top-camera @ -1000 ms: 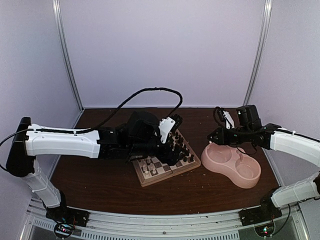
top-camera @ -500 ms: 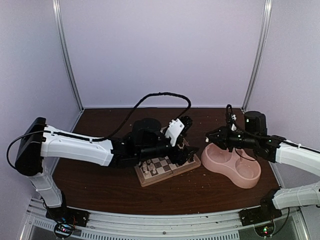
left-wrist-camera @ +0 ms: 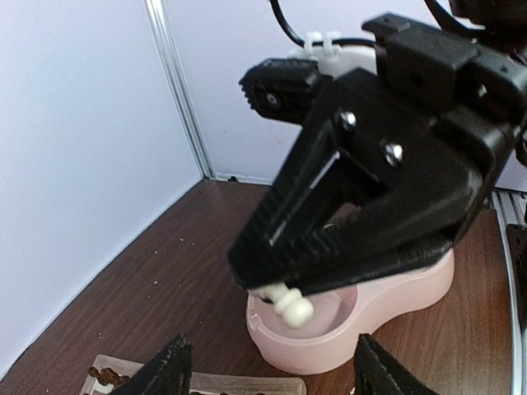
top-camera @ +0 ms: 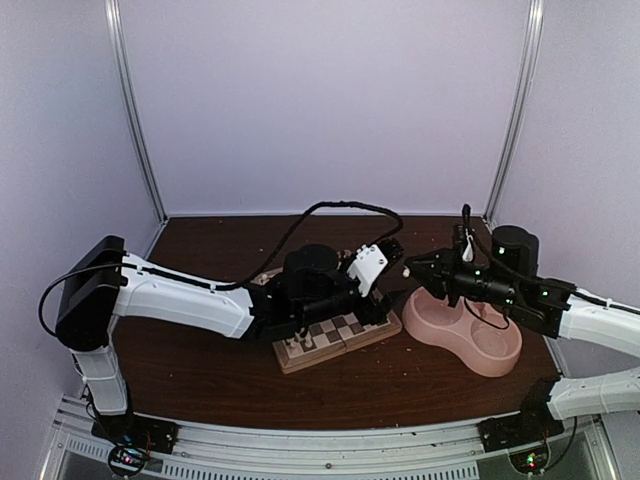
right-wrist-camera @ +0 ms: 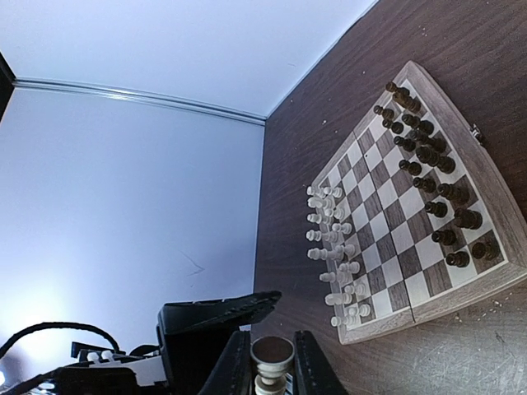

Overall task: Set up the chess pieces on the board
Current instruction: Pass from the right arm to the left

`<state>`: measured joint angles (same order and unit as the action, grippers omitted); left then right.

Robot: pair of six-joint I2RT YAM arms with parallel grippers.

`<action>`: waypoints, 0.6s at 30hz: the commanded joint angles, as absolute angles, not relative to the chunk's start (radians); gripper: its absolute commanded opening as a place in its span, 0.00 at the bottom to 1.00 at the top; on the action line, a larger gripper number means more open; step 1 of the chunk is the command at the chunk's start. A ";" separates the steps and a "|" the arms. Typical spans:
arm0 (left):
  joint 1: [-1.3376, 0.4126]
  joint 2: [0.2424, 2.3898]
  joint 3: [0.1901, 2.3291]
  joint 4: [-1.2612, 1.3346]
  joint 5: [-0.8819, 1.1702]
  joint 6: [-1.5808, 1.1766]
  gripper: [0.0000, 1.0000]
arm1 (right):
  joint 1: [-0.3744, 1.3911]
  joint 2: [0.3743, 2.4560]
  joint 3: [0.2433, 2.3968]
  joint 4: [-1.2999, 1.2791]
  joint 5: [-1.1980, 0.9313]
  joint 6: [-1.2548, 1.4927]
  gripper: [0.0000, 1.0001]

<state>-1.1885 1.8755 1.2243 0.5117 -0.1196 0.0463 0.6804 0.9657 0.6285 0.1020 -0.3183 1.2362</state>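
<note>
Right tool (right-wrist-camera: 272, 369), clamped on a cream chess piece (left-wrist-camera: 291, 306), is held out to the open-jawed left tool (left-wrist-camera: 272, 358) (seemingly a hand-over bound for the board (right-wrist-camera: 387, 222)).

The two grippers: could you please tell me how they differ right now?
The right gripper is shut, while the left gripper stands open. The right gripper holds a cream chess piece; the left gripper holds nothing. Both have black fingers and face each other beside the pink bowl.
</note>
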 commanded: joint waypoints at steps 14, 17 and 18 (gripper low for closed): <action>-1.190 1.885 1.263 0.581 -0.144 0.070 0.38 | 0.750 1.003 0.601 0.186 -0.226 1.271 0.17; -1.190 1.887 1.264 0.581 -0.143 0.071 0.35 | 0.749 1.010 0.597 0.201 -0.228 1.281 0.18; -1.190 1.889 1.264 0.581 -0.145 0.071 0.35 | 0.750 1.012 0.597 0.208 -0.228 1.284 0.17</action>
<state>-1.1885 1.8755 1.2362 0.5308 -0.1356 0.0624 0.7441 1.0016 0.6086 0.1558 -0.2485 1.2667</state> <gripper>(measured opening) 0.354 0.178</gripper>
